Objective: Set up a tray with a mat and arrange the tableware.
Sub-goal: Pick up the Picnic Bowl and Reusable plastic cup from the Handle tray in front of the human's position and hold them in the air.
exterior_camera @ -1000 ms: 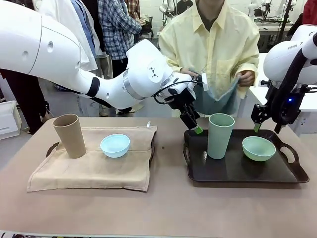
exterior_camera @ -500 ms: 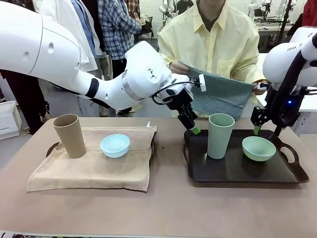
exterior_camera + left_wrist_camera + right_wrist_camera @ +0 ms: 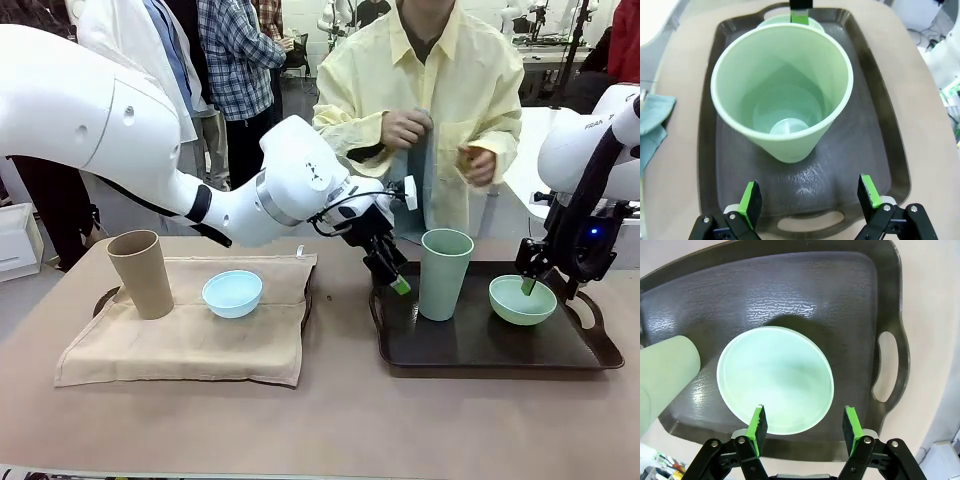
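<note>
A pale green cup (image 3: 445, 272) and a pale green bowl (image 3: 522, 300) stand on a bare dark tray (image 3: 480, 345) at the right. My left gripper (image 3: 395, 280) hovers open at the tray's left rim, and the cup (image 3: 782, 95) stands upright just beyond its fingers (image 3: 751, 202). My right gripper (image 3: 530, 285) hangs open low over the bowl (image 3: 775, 380), its pads (image 3: 759, 422) above the near rim. At the left, a tan cup (image 3: 140, 272) and a light blue bowl (image 3: 232, 292) rest on a beige mat (image 3: 190, 340). The person holds a grey-blue cloth (image 3: 422, 190) hanging at chest height.
A dark tray handle (image 3: 103, 300) shows under the beige mat at its left end. The person stands at the far edge behind the dark tray. Bare tabletop (image 3: 330, 420) runs along the front and between the two trays.
The person spread the grey-blue cloth wide, then gathered it into one hand. My right gripper came down close over the green bowl. My left gripper dropped slightly toward the tray's left rim.
</note>
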Controlling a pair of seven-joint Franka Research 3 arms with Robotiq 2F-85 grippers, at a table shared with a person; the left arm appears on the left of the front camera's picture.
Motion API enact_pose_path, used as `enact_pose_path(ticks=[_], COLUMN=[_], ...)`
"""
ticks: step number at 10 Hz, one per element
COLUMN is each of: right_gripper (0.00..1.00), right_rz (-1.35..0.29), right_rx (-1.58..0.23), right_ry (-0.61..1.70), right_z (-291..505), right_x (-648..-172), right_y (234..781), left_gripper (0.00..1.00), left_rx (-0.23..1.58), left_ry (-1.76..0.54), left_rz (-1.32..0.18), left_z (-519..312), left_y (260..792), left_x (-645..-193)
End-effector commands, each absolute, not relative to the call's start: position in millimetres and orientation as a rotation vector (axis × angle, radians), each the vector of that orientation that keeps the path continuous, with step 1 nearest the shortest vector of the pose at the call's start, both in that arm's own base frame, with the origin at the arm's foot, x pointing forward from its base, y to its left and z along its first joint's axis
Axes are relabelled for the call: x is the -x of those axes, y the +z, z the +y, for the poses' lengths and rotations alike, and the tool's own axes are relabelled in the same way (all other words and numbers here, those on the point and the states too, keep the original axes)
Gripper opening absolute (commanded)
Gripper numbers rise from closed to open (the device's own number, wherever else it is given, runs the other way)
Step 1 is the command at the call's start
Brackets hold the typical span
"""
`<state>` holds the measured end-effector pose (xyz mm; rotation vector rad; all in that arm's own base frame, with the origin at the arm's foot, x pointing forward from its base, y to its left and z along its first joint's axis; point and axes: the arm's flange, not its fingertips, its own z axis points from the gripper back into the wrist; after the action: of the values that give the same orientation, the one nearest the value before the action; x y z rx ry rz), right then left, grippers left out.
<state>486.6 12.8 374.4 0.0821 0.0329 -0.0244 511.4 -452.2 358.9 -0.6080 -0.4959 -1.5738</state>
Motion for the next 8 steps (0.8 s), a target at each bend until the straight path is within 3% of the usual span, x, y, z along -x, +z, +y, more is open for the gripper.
enact_pose_path(ticks=[1,8], right_gripper=[0.79,0.79], right_rz=[0.003,0.012], right_rx=[-0.107,-0.122], right_ry=[-0.008,0.041], right_z=[12,12], right_x=[-493,-503], right_y=[366,358], left_gripper=[1.0,1.0], left_rx=[0.632,0.688], left_ry=[-1.601,-1.589], left_rz=[-0.581,-0.612], left_z=[-449,-480], left_y=[352,331], left_x=[-507,-521])
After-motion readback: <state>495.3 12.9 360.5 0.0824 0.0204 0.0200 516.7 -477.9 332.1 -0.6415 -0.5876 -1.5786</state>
